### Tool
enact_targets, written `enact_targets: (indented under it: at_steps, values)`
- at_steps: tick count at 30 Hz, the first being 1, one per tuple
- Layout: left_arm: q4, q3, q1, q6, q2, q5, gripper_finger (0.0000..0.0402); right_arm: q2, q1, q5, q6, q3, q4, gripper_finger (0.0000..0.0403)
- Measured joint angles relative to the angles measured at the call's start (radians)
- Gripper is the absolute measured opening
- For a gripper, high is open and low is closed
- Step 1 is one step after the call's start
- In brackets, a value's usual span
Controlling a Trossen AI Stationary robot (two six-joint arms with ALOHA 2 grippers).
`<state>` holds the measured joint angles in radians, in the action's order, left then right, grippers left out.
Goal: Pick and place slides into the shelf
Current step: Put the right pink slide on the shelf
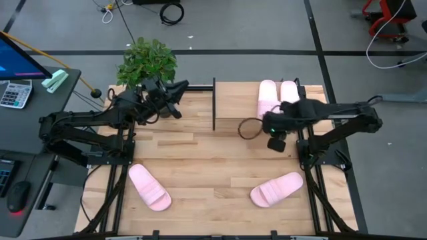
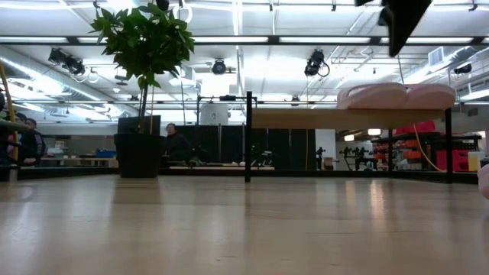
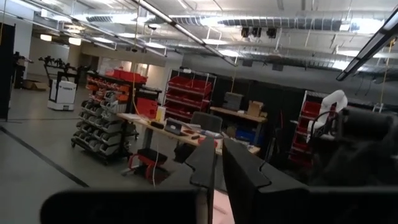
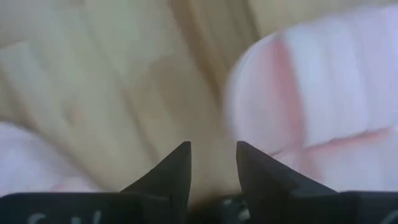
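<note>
Right fingers: two dark pointed tips (image 4: pixel 212 163) stand a little apart with bare wood showing in the gap, nothing between them; the right gripper (image 1: pixel 275 142) hangs over the right end of the shelf (image 1: pixel 233 100), just near of the two sandals lying there.
Left fingers: the left gripper (image 3: pixel 216 163) shows two dark blades almost touching, only a thin slit between them, holding nothing; it sits at the far left of the table (image 1: pixel 200 167) beside the potted plant (image 1: pixel 147 61), aimed out into the room.
Slides on shelf: two pale pink slides (image 1: pixel 278 93) lie side by side at the shelf's right end; the right arm hides their near ends from above.
Slides on table: one slide (image 1: pixel 149 187) lies near left and another (image 1: pixel 276 189) near right, both angled, well apart.
Hard to make out: the right wrist view is smeared; pink foam (image 4: pixel 323 93) fills one side, its edges unclear.
Shapes and materials: the shelf has a light wood top on thin black legs; the slides look soft, rounded and matte; the table is pale planked wood.
Cut off: in the low view only a dark piece of an arm shows at the top edge.
</note>
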<state>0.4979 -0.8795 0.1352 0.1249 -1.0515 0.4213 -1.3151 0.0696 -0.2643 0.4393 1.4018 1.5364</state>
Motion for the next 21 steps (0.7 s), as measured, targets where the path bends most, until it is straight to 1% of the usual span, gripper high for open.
enact_targets:
  at_steps: [3, 8, 12, 15, 16, 18, 21]
  values:
    - [-0.018, 0.0, 0.0, 0.003, 0.0, 0.0, 0.0035, 0.044, 0.09, 0.033, 0.128, -0.019, 0.005, 0.0131]
    - [-0.026, 0.0, 0.0, 0.028, -0.002, -0.009, 0.0038, 0.095, 0.263, 0.065, 0.389, -0.02, -0.001, 0.0128]
    - [-0.075, 0.0, 0.0, 0.081, -0.005, -0.107, 0.0044, 0.105, 0.401, 0.065, 0.554, -0.02, -0.004, 0.0128]
    - [-0.107, 0.0, 0.0, 0.125, -0.017, -0.16, 0.0049, 0.105, 0.485, 0.065, 0.719, -0.03, -0.01, 0.0128]
    - [-0.127, 0.0, 0.0, 0.136, -0.019, -0.176, 0.0051, 0.107, 0.508, 0.067, 0.773, -0.044, -0.013, 0.0128]
    - [-0.116, 0.0, -0.001, 0.154, -0.037, -0.199, 0.0054, 0.117, 0.561, 0.079, 0.862, -0.093, -0.034, 0.0128]
    - [-0.134, 0.001, -0.015, 0.178, -0.05, -0.206, 0.006, 0.141, 0.645, 0.101, 0.988, -0.193, -0.121, 0.0128]
